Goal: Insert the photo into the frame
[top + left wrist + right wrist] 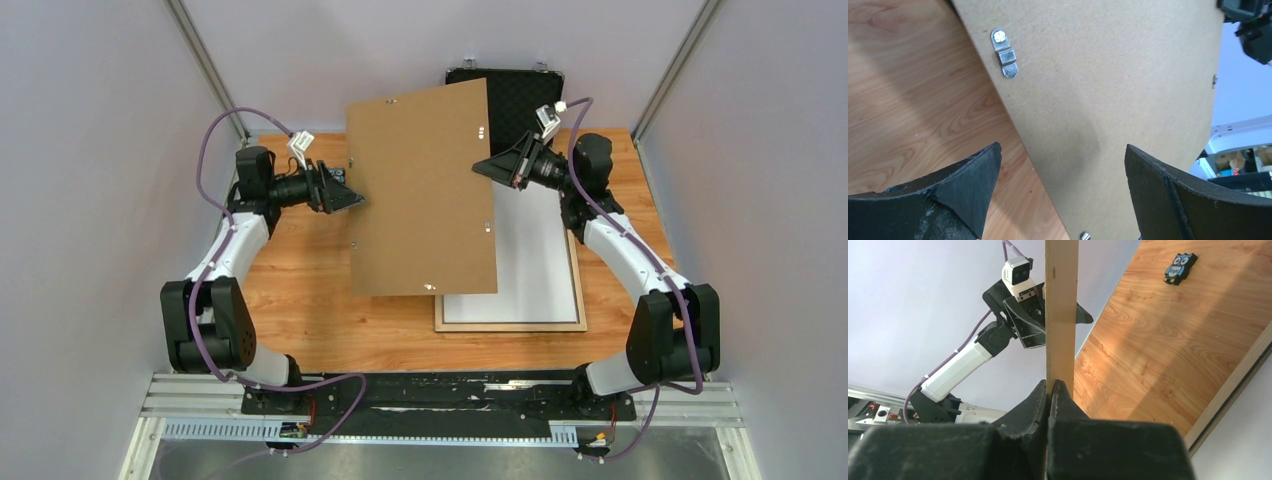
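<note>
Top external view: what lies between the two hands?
The brown backing panel spans it: the right hand is shut on its right edge, the open left hand at its left edge, seen from above.

This is a robotics lab test cell, not a home or a shop. Plain pale-grey panel walls [90, 150] on slim metal corner posts [205, 65] box in a wood-grain tabletop [300, 320]. Along its near edge runs a slotted aluminium rail [190, 400]. A black-and-white left robot arm [235, 245] and a matching right robot arm [625, 250] are bolted there, trailing purple cables [203, 165]. A small white camera [548, 118] rides the right wrist.
</note>
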Controlling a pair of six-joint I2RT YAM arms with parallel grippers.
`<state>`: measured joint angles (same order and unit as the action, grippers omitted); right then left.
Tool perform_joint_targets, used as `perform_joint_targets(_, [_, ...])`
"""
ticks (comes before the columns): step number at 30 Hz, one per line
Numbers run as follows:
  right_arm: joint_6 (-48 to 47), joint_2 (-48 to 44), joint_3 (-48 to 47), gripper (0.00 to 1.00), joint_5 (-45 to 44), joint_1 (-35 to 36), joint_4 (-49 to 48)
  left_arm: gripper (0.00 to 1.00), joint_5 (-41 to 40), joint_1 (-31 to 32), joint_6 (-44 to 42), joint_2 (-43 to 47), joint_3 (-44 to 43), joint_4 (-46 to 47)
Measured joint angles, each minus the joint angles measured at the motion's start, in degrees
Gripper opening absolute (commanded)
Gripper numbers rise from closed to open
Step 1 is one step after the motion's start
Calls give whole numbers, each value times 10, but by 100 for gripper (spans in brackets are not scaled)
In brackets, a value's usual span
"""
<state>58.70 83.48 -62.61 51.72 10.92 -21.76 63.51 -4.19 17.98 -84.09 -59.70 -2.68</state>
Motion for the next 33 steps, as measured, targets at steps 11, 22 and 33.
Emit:
perform_joint_targets(11, [17, -4, 16, 0, 9, -9, -35, 85, 63, 35, 110, -14, 12, 91])
perform_joint_targets(22, [18, -19, 42, 0, 0, -29, -61, 59, 94, 35, 201, -15, 35, 154])
perform_joint_targets(33, [17, -24, 86, 0, -22, -31, -104, 48, 102, 33, 297, -15, 47, 223])
